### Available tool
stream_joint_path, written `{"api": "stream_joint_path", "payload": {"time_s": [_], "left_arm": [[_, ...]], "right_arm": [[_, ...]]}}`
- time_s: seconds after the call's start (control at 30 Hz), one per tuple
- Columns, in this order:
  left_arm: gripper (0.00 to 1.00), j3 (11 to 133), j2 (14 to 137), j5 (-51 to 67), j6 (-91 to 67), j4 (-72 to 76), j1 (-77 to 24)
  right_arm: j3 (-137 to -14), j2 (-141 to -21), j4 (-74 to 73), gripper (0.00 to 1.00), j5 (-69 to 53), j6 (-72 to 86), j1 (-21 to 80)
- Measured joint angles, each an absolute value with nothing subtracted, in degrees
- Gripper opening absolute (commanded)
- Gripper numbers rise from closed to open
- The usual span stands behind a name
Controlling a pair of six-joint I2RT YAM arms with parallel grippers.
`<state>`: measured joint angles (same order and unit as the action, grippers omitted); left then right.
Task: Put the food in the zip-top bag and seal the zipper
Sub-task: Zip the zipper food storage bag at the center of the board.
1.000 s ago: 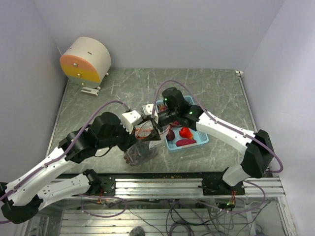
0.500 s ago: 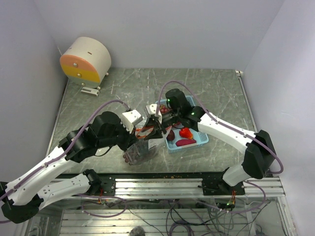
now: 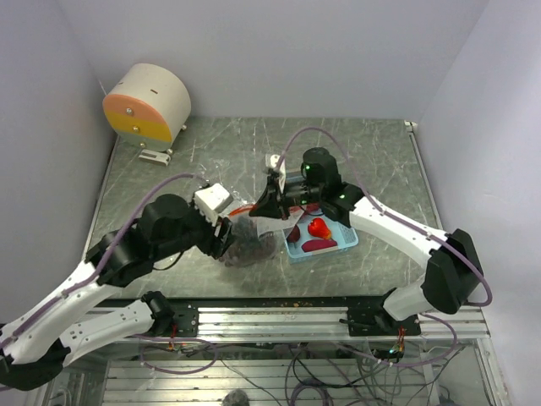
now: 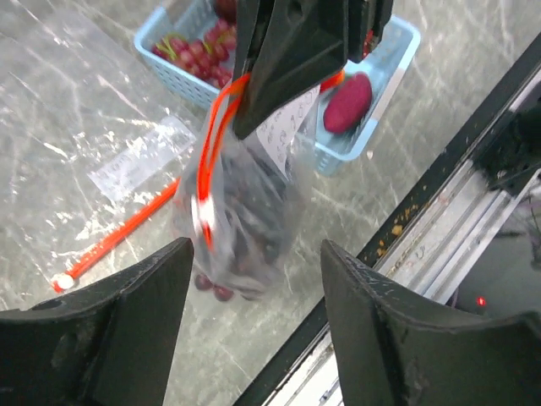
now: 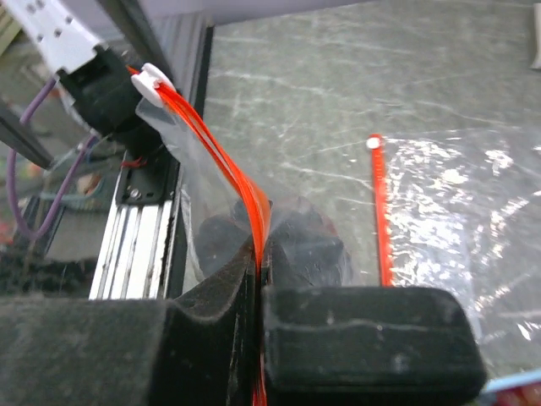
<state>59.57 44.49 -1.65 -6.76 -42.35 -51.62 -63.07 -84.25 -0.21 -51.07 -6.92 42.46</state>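
Note:
The clear zip-top bag (image 4: 254,203) hangs from my right gripper (image 3: 265,206), which is shut on its orange-red zipper (image 5: 221,156). Dark berry food (image 4: 221,292) fills the bag's bottom, which rests on the table near the front edge (image 3: 249,243). In the right wrist view the right gripper (image 5: 260,272) pinches the strip, and a white slider (image 5: 152,80) sits at the strip's far end. My left gripper (image 3: 225,235) stands open just left of the bag, and in its own view the bag shows between the left gripper's fingers (image 4: 118,330). More food lies in the tray: grapes (image 4: 199,61) and a dark red fruit (image 4: 347,101).
The light blue tray (image 3: 347,240) stands right of the bag, with a bright red fruit (image 3: 319,227) in it. A second clear bag (image 5: 456,203) with an orange strip (image 4: 110,241) lies flat on the table. An orange-and-white drum (image 3: 148,103) sits at the back left. The metal rail (image 3: 279,317) runs along the front.
My left gripper let go of the bag's mouth, opened and drew back to the left. My right gripper shut on the zipper and moved right and back with it.

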Motion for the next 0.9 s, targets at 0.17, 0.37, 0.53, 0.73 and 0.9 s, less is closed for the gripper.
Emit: {"api": "stream_joint_path", "payload": {"time_s": [0.17, 0.37, 0.53, 0.73, 0.9], "left_arm": [[0.80, 59.5, 36.2, -3.9, -5.9, -40.1, -51.6], [0.80, 56.5, 28.7, -7.6, -3.2, -34.9, -51.6], [0.77, 51.9, 28.4, -8.6, 0.6, -31.4, -51.6], [0.79, 49.0, 27.9, -7.6, 4.9, -27.5, -51.6], [0.78, 49.0, 27.7, -6.1, 5.6, -23.9, -51.6]], "right_arm": [[-62.5, -81.7, 4.2, 0.00, -49.0, 0.4, 40.1], [-62.4, -81.0, 8.0, 0.00, -51.6, 5.2, 40.2], [-62.2, -79.2, 9.5, 0.00, -55.2, 6.9, 40.2], [-62.2, -77.7, 10.2, 0.00, -59.0, 8.4, 40.2], [-62.2, -77.7, 11.0, 0.00, -60.6, 9.1, 40.2]]}}
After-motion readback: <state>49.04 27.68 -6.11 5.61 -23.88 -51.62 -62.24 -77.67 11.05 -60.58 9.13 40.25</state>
